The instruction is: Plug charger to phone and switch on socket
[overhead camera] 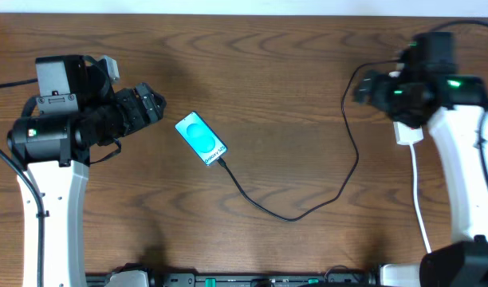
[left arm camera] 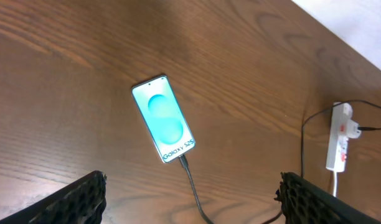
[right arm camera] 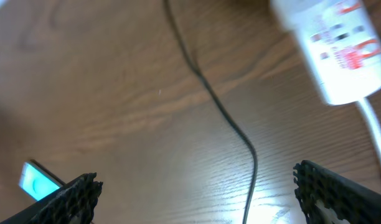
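The phone lies face up on the wooden table, teal screen lit, with the white "Galaxy S25" band at its near end. The black charger cable has its tip in the phone's bottom end and loops right toward the white socket strip, mostly hidden under my right arm. In the left wrist view the phone, cable and strip all show. My left gripper is open and empty, just left of the phone. My right gripper is open and empty above the cable, near the strip.
The strip's white cord runs toward the front edge along my right arm. A pale wall edge shows beyond the table's far side.
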